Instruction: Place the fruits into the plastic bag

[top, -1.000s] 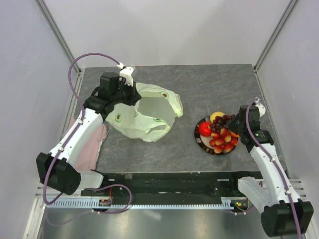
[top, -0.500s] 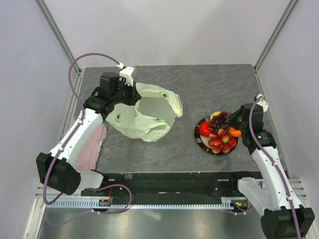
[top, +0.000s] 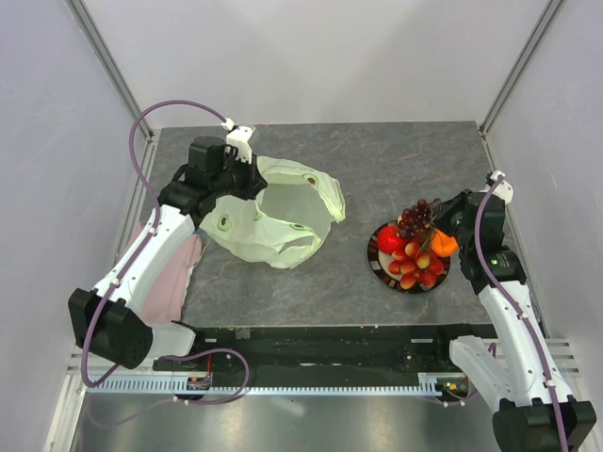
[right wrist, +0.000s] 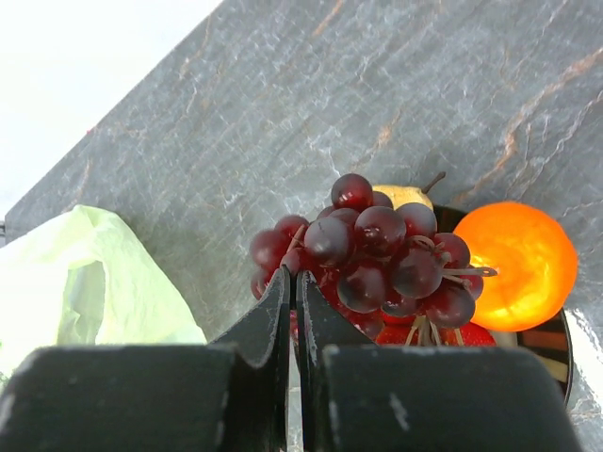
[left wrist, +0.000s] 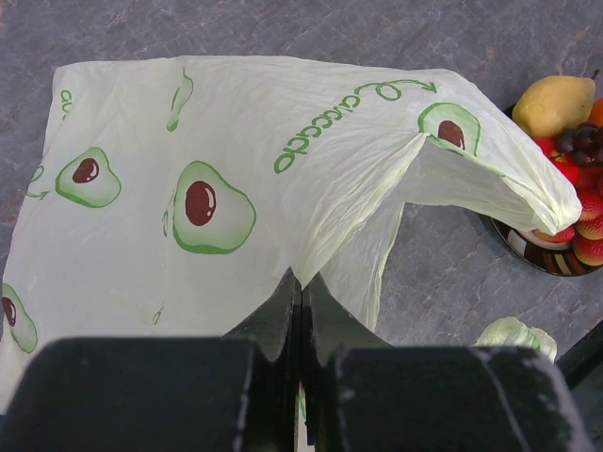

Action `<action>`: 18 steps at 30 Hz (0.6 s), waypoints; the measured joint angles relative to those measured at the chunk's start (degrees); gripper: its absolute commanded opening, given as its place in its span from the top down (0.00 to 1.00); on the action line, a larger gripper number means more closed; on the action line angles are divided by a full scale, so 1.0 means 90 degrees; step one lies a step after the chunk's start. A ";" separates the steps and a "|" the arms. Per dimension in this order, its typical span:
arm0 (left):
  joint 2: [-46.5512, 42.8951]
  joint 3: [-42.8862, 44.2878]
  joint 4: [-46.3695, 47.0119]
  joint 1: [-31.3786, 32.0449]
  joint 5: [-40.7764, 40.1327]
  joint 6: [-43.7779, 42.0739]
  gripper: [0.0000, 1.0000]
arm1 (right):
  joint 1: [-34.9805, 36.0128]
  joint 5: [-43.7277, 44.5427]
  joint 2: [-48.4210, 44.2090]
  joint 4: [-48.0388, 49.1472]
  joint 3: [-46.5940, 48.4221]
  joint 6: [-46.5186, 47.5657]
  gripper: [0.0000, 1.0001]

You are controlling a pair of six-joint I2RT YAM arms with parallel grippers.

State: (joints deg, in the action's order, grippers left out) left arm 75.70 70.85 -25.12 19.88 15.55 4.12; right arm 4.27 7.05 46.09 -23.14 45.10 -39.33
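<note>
My right gripper point(right wrist: 294, 275) is shut on the dark purple grape bunch point(right wrist: 377, 250), held lifted above the dark-rimmed plate point(top: 375, 256); the bunch also shows in the top view point(top: 415, 217). On the plate lie the orange point(top: 443, 244), the red apple point(top: 388, 242), several small red-yellow fruits point(top: 416, 267) and a yellow fruit point(right wrist: 400, 195) behind the grapes. My left gripper point(left wrist: 301, 279) is shut on the rim of the pale green plastic bag point(left wrist: 236, 179), holding its mouth point(top: 287, 207) open toward the plate.
A pink cloth point(top: 171, 282) lies at the table's left edge under the left arm. Bare grey tabletop point(top: 349, 282) lies between bag and plate. White walls stand close on both sides.
My right gripper has lifted the grape bunch off the plate and drawn it up and back, uncovering the orange. The left arm and bag have not moved.
</note>
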 measured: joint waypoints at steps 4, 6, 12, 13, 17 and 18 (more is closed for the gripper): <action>0.0000 0.0000 0.0000 0.0000 0.0000 0.0000 0.98 | 0.0000 0.0068 -0.0002 0.0007 0.0177 0.0066 1.00; 0.0000 0.0000 0.0000 0.0000 0.0000 0.0000 0.99 | 0.0000 0.0070 -0.0010 0.0034 0.0262 0.0104 1.00; 0.0000 0.0000 0.0000 0.0000 0.0002 0.0000 0.99 | 0.0000 -0.0243 -0.0170 0.0274 0.0308 0.0335 1.00; 0.0000 0.0000 0.0000 0.0000 0.0005 0.0000 0.98 | 0.0000 -0.0359 -0.0206 0.0342 0.0308 0.0386 1.00; 0.0000 0.0000 0.0000 0.0002 0.0015 0.0000 0.99 | 0.0000 -0.1037 -0.0440 0.0733 0.0308 0.0515 1.00; 0.0000 0.0000 0.0000 0.0000 0.0022 0.0000 0.98 | 0.0000 -0.1316 -0.0539 0.0918 0.0308 0.0539 1.00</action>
State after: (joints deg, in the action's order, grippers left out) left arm 75.70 70.85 -25.12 19.88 15.75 4.12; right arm 4.27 -4.80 41.23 -14.87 47.88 -34.48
